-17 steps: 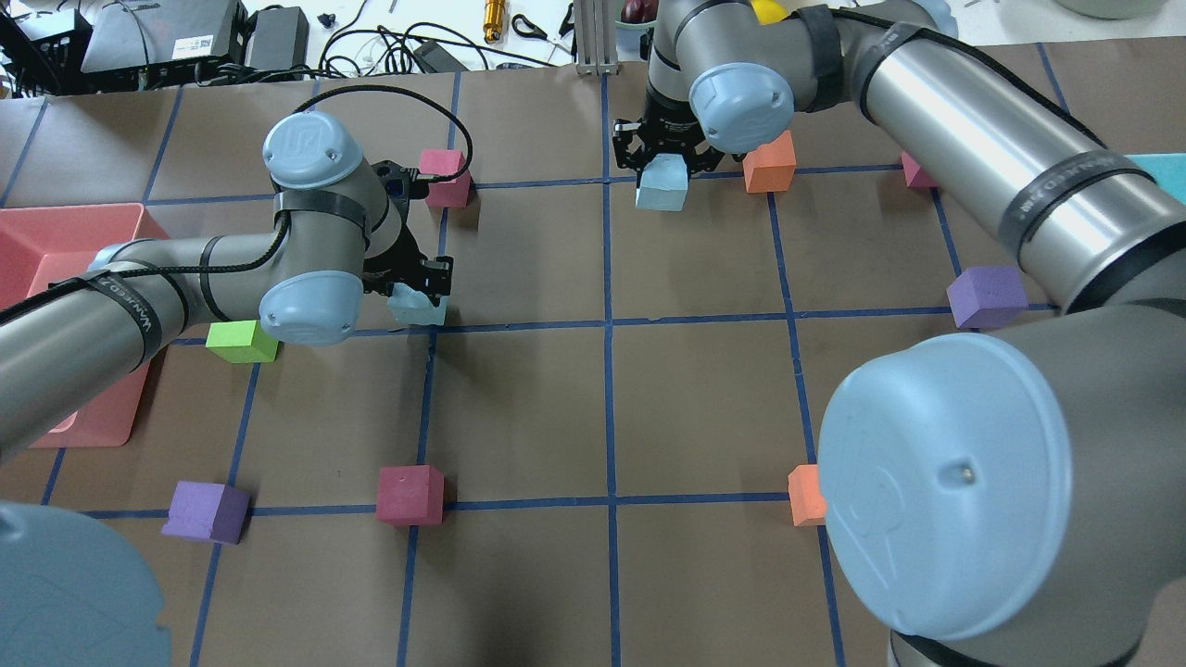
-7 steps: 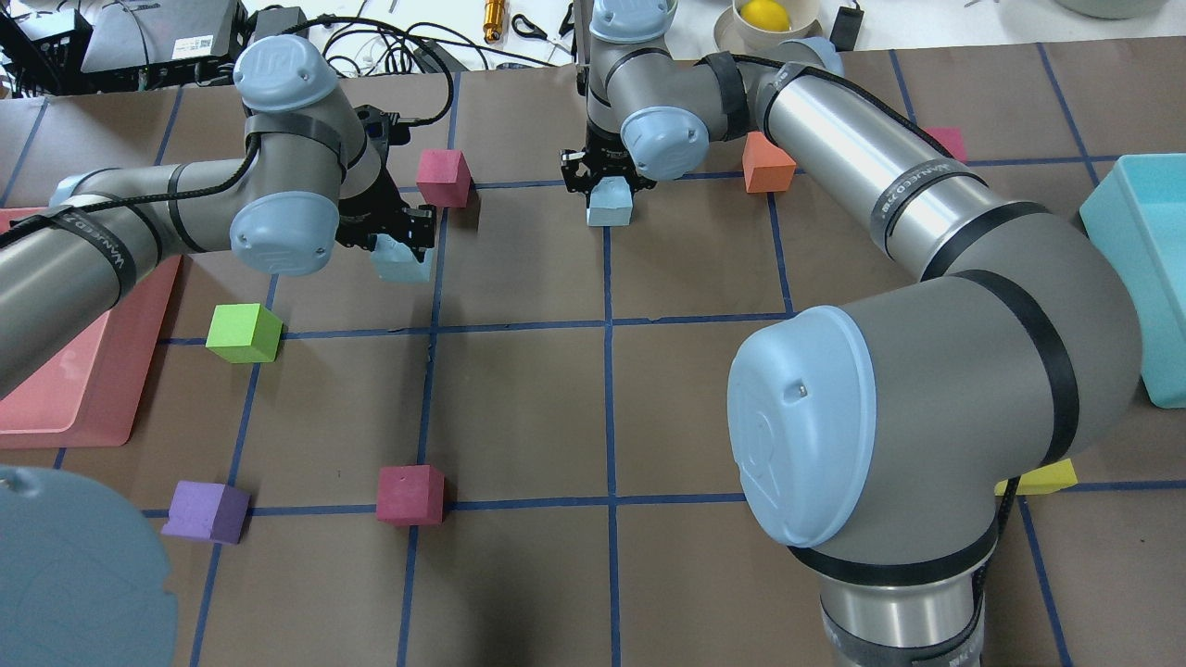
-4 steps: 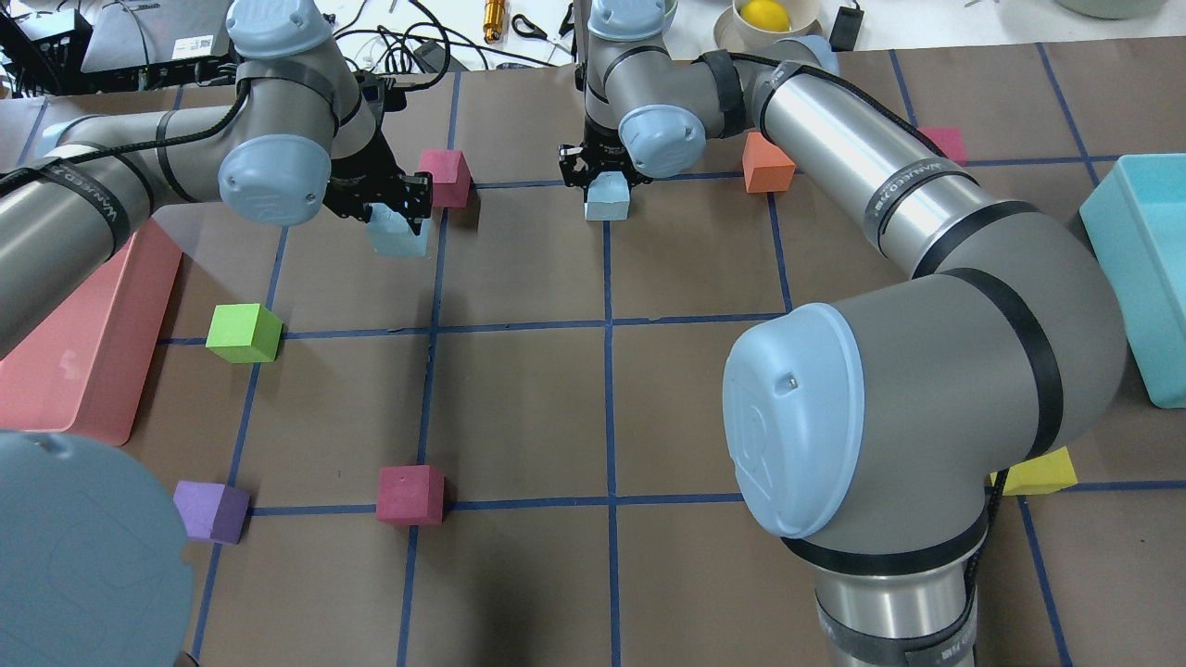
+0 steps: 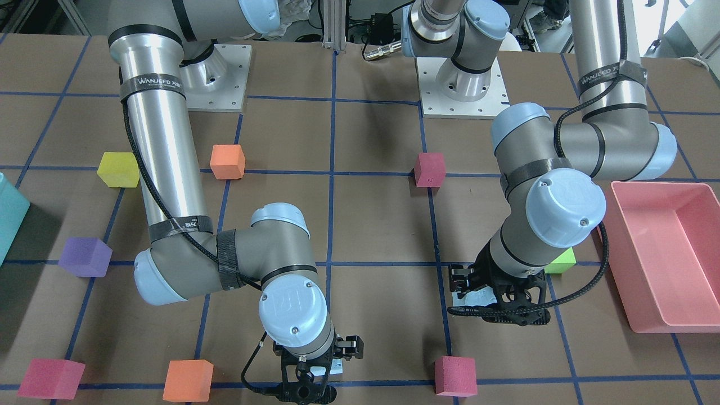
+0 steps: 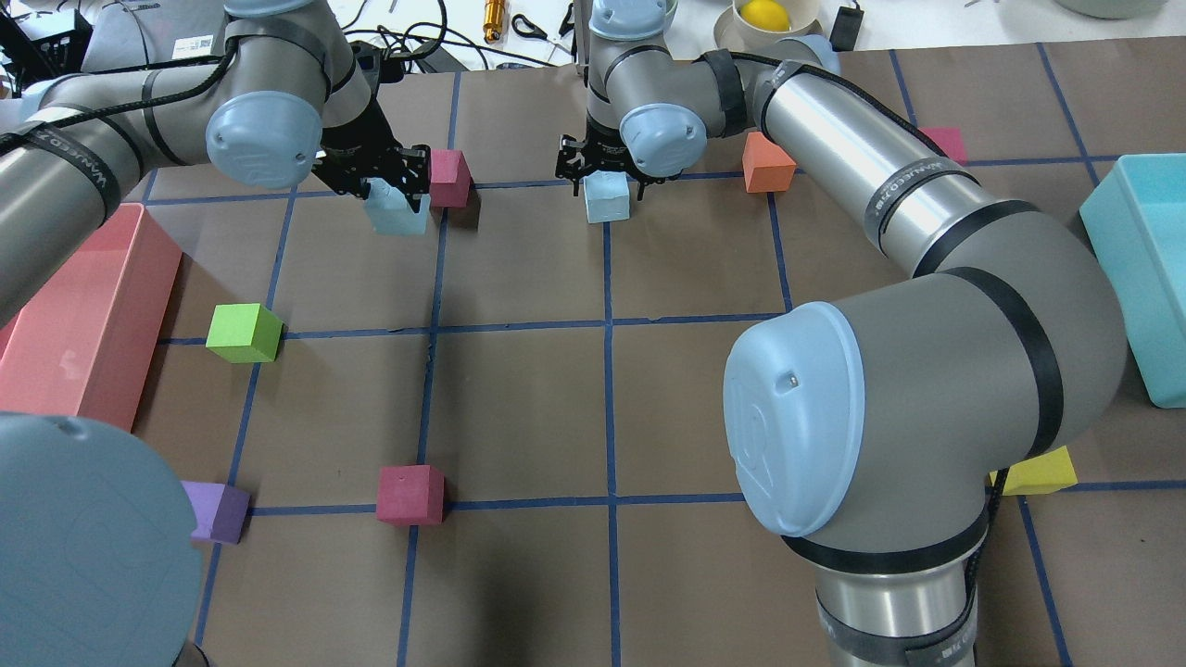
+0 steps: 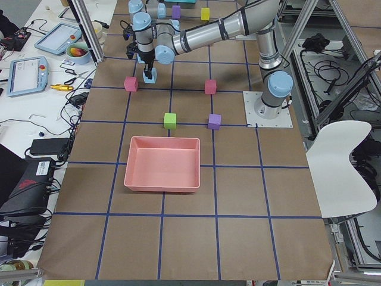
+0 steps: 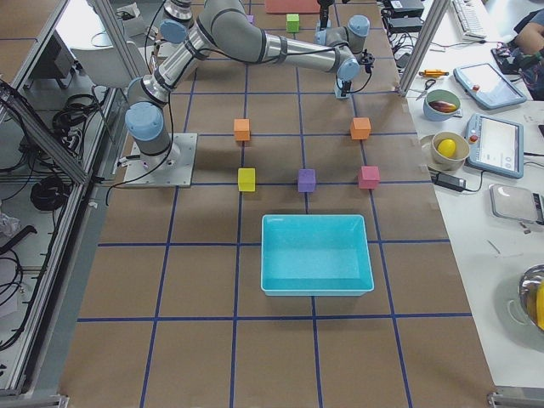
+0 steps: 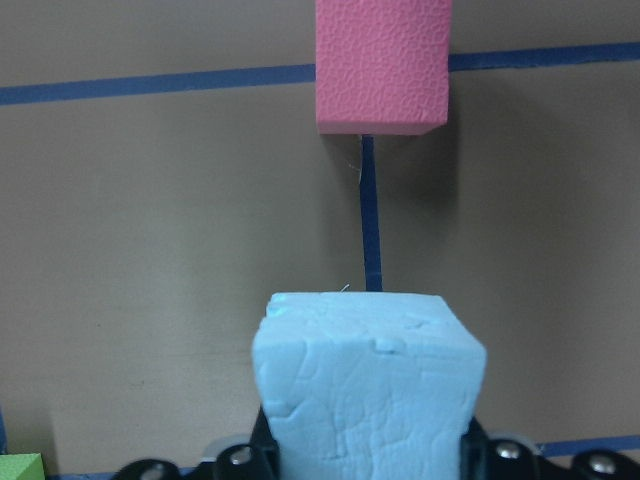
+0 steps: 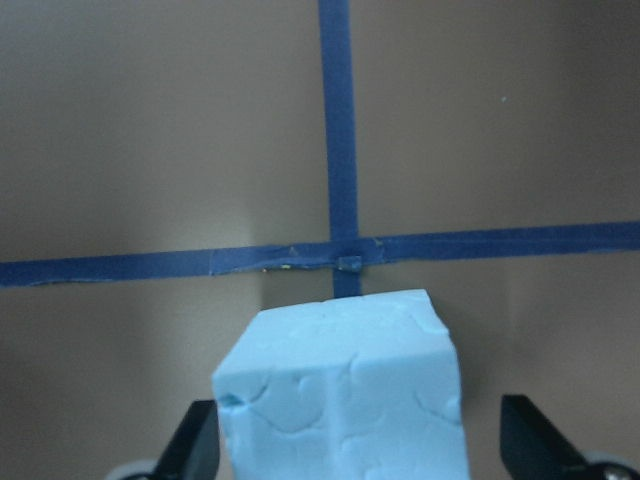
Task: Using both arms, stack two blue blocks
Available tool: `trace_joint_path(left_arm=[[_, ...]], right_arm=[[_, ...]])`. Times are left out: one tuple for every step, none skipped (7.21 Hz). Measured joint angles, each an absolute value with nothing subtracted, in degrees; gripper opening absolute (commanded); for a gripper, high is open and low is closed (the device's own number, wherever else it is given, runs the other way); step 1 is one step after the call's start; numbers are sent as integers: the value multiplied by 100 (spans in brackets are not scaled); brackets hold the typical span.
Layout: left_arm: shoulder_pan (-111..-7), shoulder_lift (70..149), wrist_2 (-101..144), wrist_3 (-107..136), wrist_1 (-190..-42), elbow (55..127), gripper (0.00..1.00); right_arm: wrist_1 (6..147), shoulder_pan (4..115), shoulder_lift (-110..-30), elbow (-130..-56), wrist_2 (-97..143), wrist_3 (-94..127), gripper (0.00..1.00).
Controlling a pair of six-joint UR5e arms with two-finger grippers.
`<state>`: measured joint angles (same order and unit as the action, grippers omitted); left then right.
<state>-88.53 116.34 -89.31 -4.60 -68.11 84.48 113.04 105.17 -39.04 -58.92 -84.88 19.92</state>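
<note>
One pale blue block (image 5: 397, 213) is held in my left gripper (image 5: 393, 191), which is shut on it and holds it above the table, just left of a magenta cube. In the left wrist view the block (image 8: 365, 390) fills the space between the jaws. The other blue block (image 5: 607, 197) rests on the table at a tape crossing. My right gripper (image 5: 604, 176) hangs over it, open. In the right wrist view the fingers (image 9: 195, 445) stand wide on either side of this block (image 9: 345, 390), apart from it.
A magenta cube (image 5: 448, 178) sits right beside the left gripper. An orange cube (image 5: 767, 163) lies right of the right gripper. A green cube (image 5: 244, 333), a second magenta cube (image 5: 410, 495), the pink bin (image 5: 83, 315) and the teal bin (image 5: 1144, 269) lie farther off.
My left arm carried its blue block toward the table's far side, up to the magenta cube. My right arm moved its block left to the tape crossing and opened its jaws.
</note>
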Motion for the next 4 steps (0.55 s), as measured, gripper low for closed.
trace_joint_path(left_arm=[[-8862,11661,-8850,-433,-6862,8386,0],[-8872,11687,-8698,-369,-6886,8315,0],[-8908,11728,-8583,-259,-6899,8214,0],[-9022,11806,-8556,-78,-6891,8126,0]], right_arm=[[11089,10501,-4068,-5902,-8499,2057,100],[10738,10469,-4346,-5926,-8520,2046,100],[10320,10419,-4677,-5956,-8559,2022,100],[9954,10327,-4989,-6031,-8604,1988,100]])
